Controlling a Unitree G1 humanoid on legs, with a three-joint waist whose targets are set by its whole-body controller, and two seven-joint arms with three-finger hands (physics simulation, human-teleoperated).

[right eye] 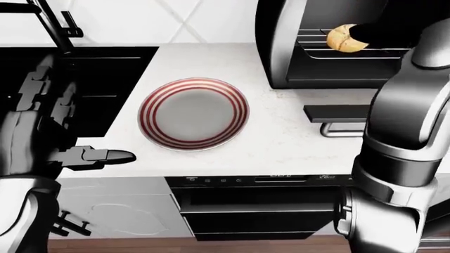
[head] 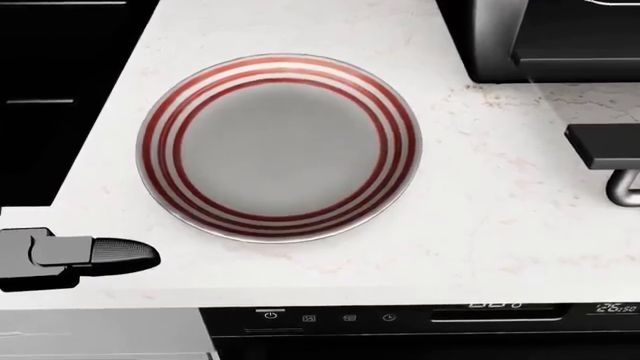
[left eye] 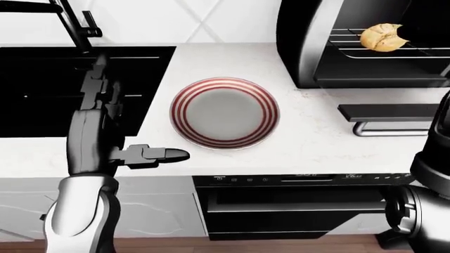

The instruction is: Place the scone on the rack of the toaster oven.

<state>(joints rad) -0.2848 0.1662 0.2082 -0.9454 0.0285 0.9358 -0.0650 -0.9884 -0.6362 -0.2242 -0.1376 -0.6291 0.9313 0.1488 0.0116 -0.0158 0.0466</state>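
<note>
Where the right arm reached up into the open toaster oven (left eye: 365, 47) at the far right, the right hand (left eye: 415, 30) showed only as a dark shape pressed against the right side of the scone (left eye: 381, 37); whether its fingers were closed round the scone or merely touching it could not be told. The scone, pale gold and rounded, lay on the wire rack (left eye: 352, 45) inside the oven cavity, toward the rack's left part in the left-eye view. Below the oven mouth the dropped door (left eye: 390, 112) stood out flat over the tabletop (left eye: 316, 142), with its curved metal handle just beneath it.

The left hand (left eye: 156, 155) rested low at the near left edge of the tabletop, with one dark-tipped finger (head: 122, 253) extended to the right and nothing held. Its other fingers pointed toward the far side beside the black sink (left eye: 42, 89), where a dark faucet (left eye: 77, 23) stood at the far left.

Between the two hands, a grey plate (head: 170, 112) ringed with red and white bands sat bare on the pale marbled tabletop, just a little apart from the left finger and near the oven's left wall. Beneath the near edge ran a dark appliance panel (head: 400, 316) with small lit symbols.
</note>
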